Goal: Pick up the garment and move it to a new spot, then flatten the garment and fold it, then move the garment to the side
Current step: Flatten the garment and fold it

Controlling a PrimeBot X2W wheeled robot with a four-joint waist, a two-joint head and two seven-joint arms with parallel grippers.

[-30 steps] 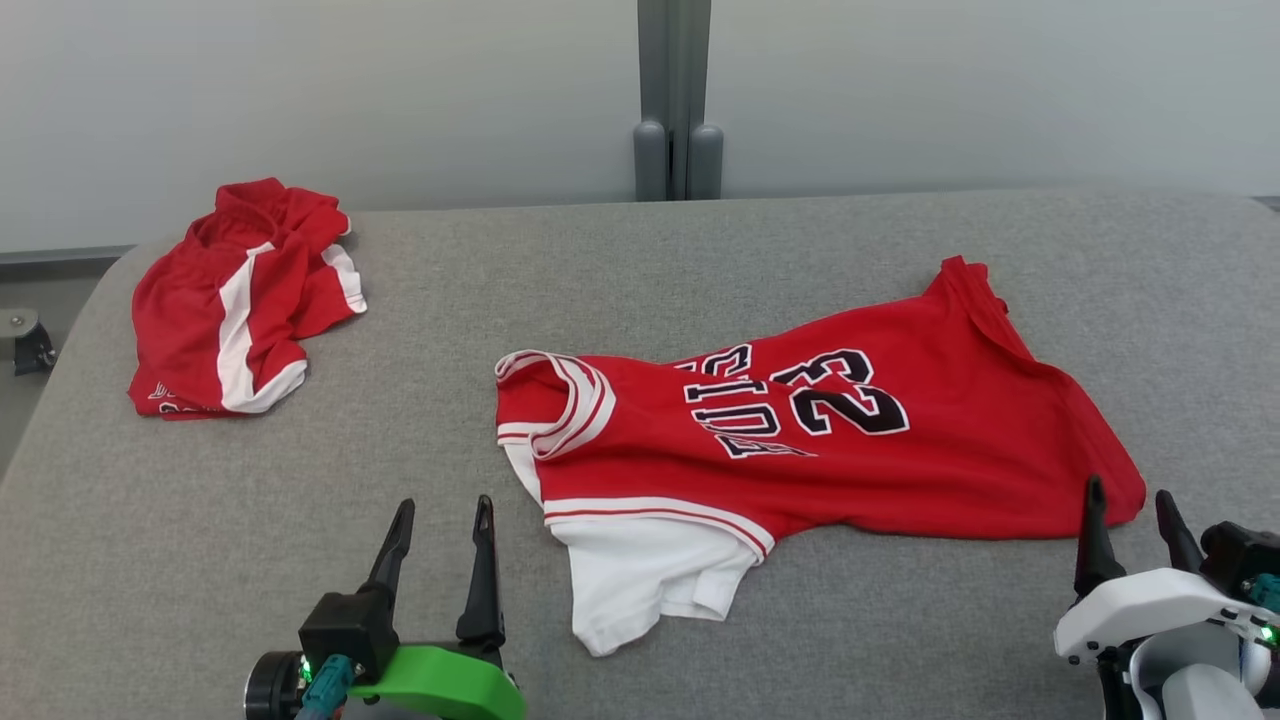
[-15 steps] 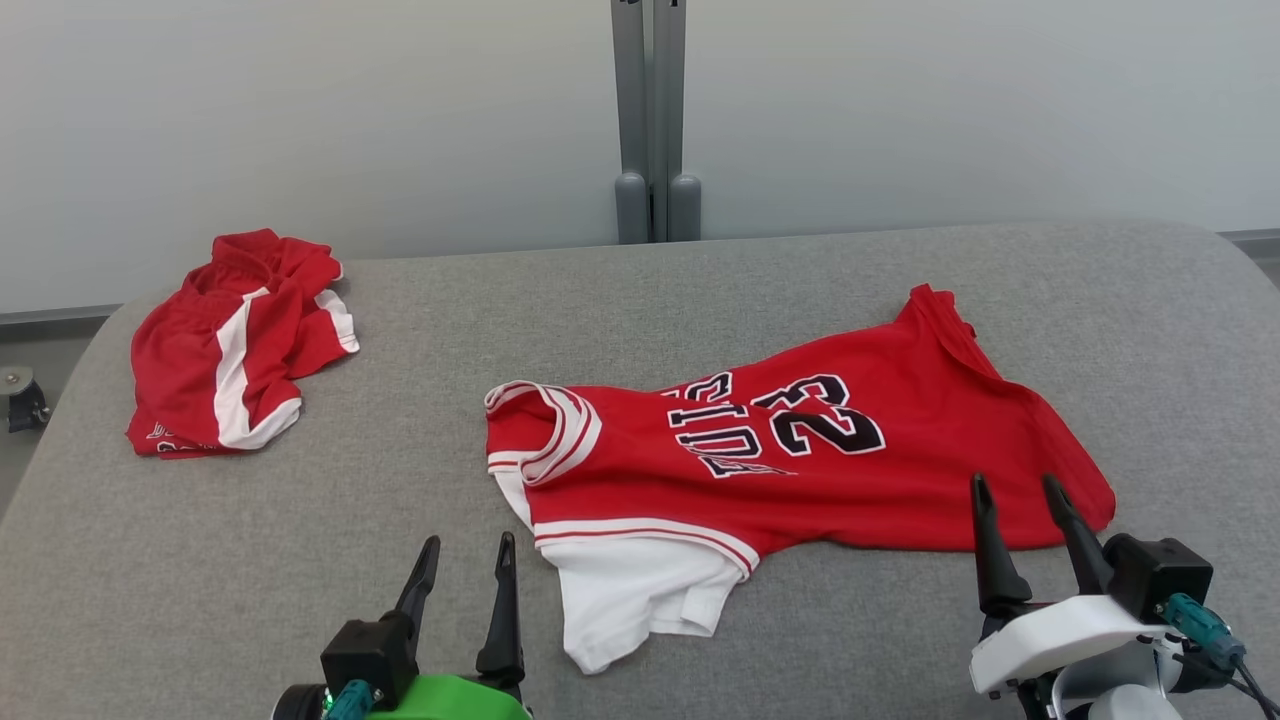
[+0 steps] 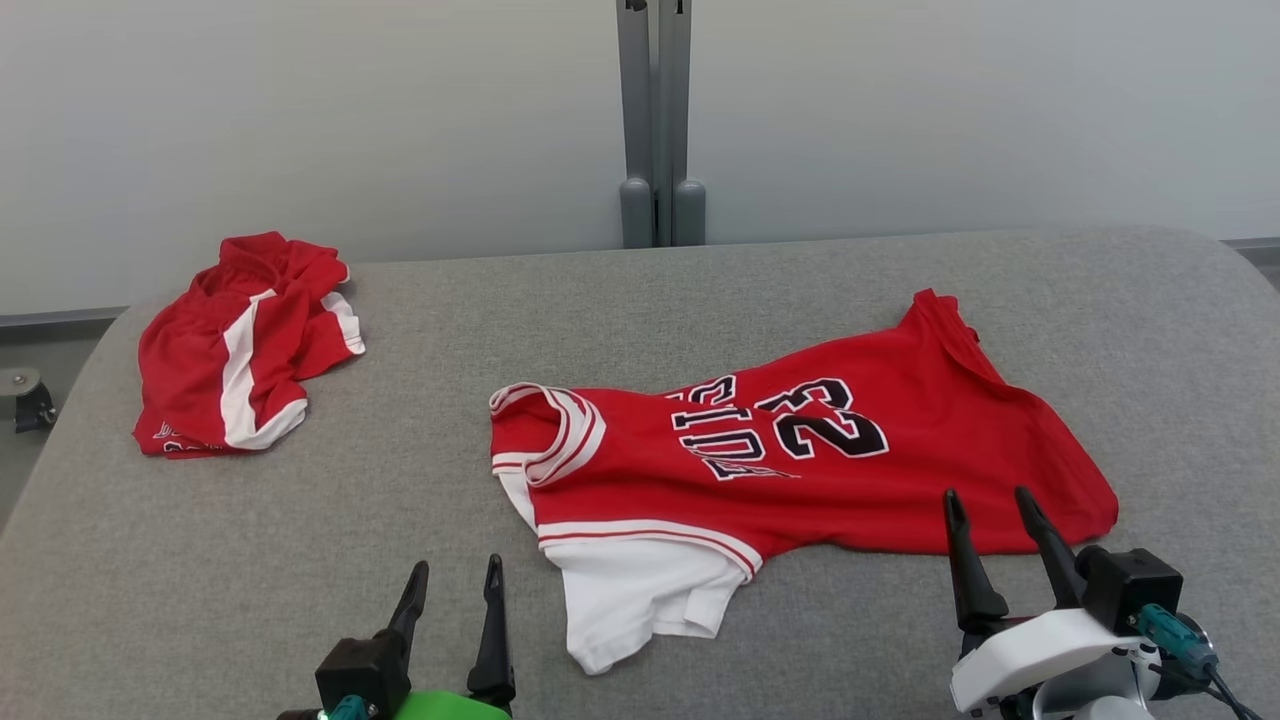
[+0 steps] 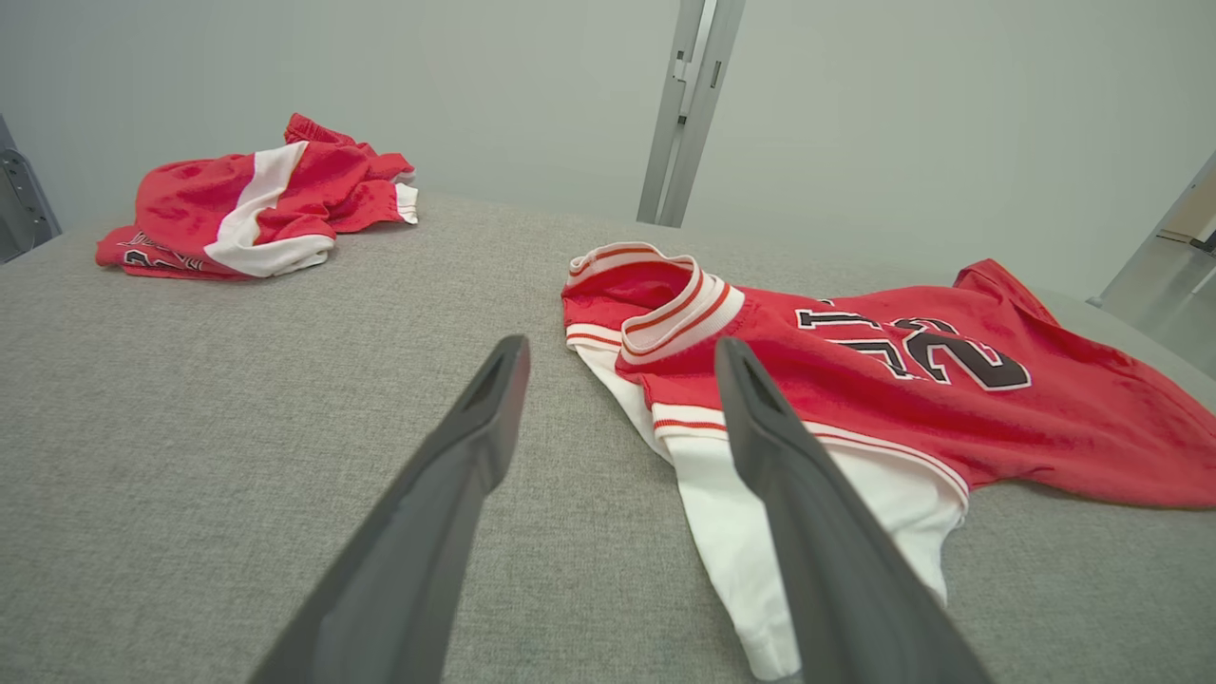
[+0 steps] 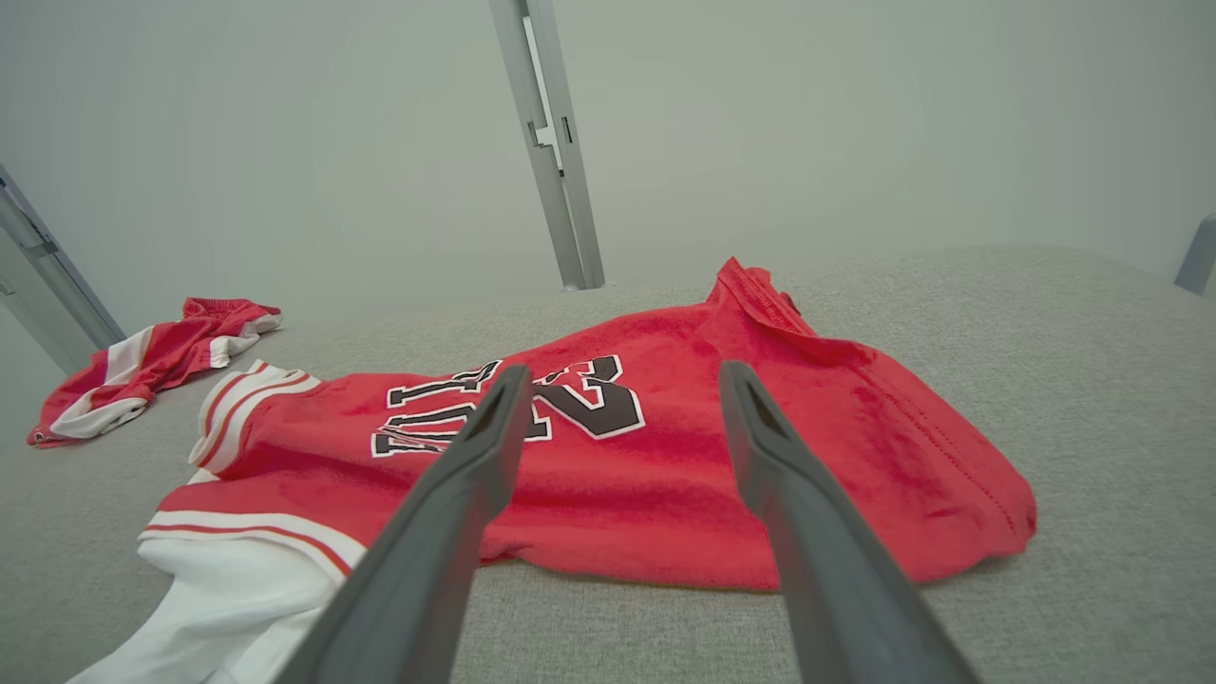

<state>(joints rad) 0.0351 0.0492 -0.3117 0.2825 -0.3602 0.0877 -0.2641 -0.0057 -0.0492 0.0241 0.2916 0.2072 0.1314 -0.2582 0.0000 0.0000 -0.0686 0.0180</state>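
The garment (image 3: 800,470), a red jersey with a black 23, white trim and a white sleeve, lies crumpled on the grey table, collar to the left. My left gripper (image 3: 457,562) stands open just left of the white sleeve, near the front edge, with nothing between its fingers. In the left wrist view the left gripper (image 4: 619,344) points at the collar of the garment (image 4: 902,380). My right gripper (image 3: 986,492) is open, its tips over the jersey's front right hem. The right wrist view has the right gripper (image 5: 624,369) spread before the garment (image 5: 722,456).
A second red garment with white stripes, a pair of shorts (image 3: 235,345), lies bunched at the table's back left. The grey padded table (image 3: 400,480) has rounded corners. A grey post (image 3: 655,120) stands behind its far edge against a pale wall.
The head camera has tilted, shifting the whole picture down. My right gripper has moved left along the jersey's front hem. The left gripper sits lower in view. Both stayed open.
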